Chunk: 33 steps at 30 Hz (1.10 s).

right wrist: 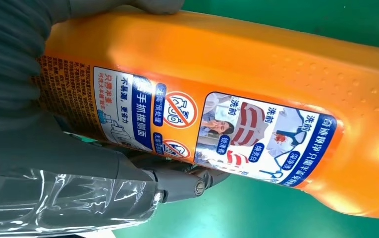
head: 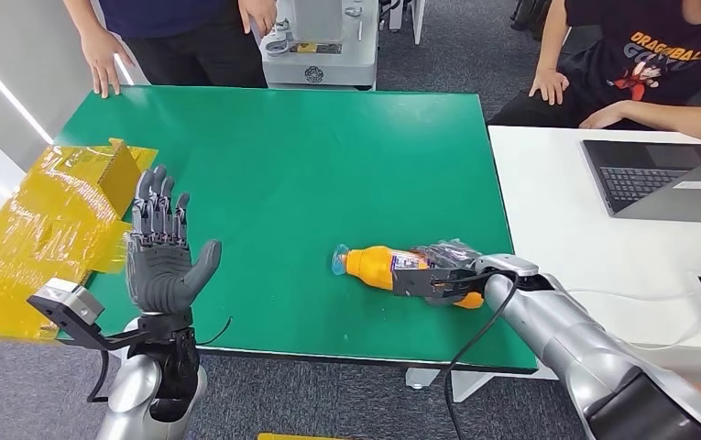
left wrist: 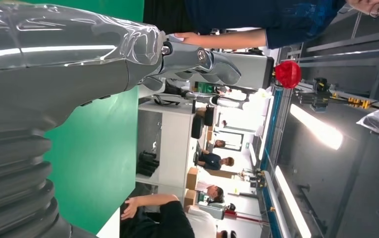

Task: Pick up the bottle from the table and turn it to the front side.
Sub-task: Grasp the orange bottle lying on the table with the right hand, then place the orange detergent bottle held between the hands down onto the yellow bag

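With our right hand (head: 438, 280) gripping the orange bottle (head: 378, 264) lying on the green table (head: 310, 165), we judge lifting and rotating comes next, while our left hand (head: 163, 257) is spread and holds nothing.

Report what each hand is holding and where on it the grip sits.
The right hand grips the orange bottle around its labelled body, toward the base; its cap end is free. The left hand is raised, holding nothing.

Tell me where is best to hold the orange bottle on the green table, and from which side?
Probably the wide middle of the bottle, approached from the base end: it lies on its side, cap away, as the right hand grips it now.
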Motion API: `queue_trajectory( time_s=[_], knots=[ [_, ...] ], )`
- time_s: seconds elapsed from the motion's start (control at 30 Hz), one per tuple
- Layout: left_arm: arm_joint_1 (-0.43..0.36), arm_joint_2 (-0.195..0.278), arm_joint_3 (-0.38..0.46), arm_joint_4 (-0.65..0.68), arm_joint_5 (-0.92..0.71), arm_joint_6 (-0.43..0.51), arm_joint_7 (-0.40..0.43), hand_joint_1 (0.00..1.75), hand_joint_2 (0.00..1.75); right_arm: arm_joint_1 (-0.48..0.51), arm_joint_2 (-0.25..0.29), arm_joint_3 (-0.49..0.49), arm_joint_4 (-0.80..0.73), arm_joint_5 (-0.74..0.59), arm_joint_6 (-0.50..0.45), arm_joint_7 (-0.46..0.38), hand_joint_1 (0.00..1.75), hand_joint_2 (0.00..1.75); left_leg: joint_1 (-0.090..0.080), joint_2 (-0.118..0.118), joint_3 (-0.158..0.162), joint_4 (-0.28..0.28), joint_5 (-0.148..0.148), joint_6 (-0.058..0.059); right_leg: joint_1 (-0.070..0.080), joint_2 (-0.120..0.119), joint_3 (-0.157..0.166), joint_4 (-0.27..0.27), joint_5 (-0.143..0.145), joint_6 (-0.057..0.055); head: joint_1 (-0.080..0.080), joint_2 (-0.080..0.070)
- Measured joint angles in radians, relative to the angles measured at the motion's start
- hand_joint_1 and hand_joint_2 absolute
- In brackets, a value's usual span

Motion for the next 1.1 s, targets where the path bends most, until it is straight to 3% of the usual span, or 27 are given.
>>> queue_trajectory(
  time_s=[0.13,0.33,0.67,0.83,1.1],
  knots=[
    [0.000,0.000,0.001,0.000,0.003,0.008,-0.004,0.00,1.75,0.009,0.004,-0.008,-0.001,0.009,-0.063,-0.012,1.75,1.75,0.000,0.000,0.000,0.000,0.000,0.000,0.000,0.000,0.000,0.000,0.000,0.000,0.000,0.000],
    [0.000,-0.002,0.001,0.000,0.004,0.019,-0.008,0.00,1.75,0.021,0.024,-0.057,-0.019,0.003,-0.240,-0.051,1.75,1.75,0.000,0.000,-0.001,0.000,0.000,0.000,0.000,0.000,-0.001,0.000,0.000,0.000,0.000,0.000],
    [-0.013,-0.005,0.000,0.028,-0.008,0.026,-0.012,0.00,1.75,0.080,0.069,-0.226,-0.120,-0.078,-0.511,-0.189,1.75,1.75,0.000,0.000,-0.001,0.000,0.000,0.000,0.000,0.000,-0.001,0.000,-0.001,0.001,0.000,0.000],
    [-0.049,-0.002,0.000,0.067,-0.037,0.030,-0.011,0.00,1.75,0.134,0.093,-0.306,-0.201,-0.129,-0.561,-0.256,1.75,1.75,0.000,0.000,-0.001,0.000,0.000,0.000,0.000,0.000,-0.001,0.000,-0.001,0.001,0.000,0.000],
    [-0.142,0.019,-0.001,0.143,-0.098,-0.004,0.064,0.00,1.75,0.215,0.117,-0.375,-0.392,-0.243,-0.549,-0.272,1.75,1.75,0.000,0.000,-0.001,0.000,0.000,0.000,0.000,0.000,-0.002,0.000,-0.001,0.000,0.000,0.000]
  ],
)
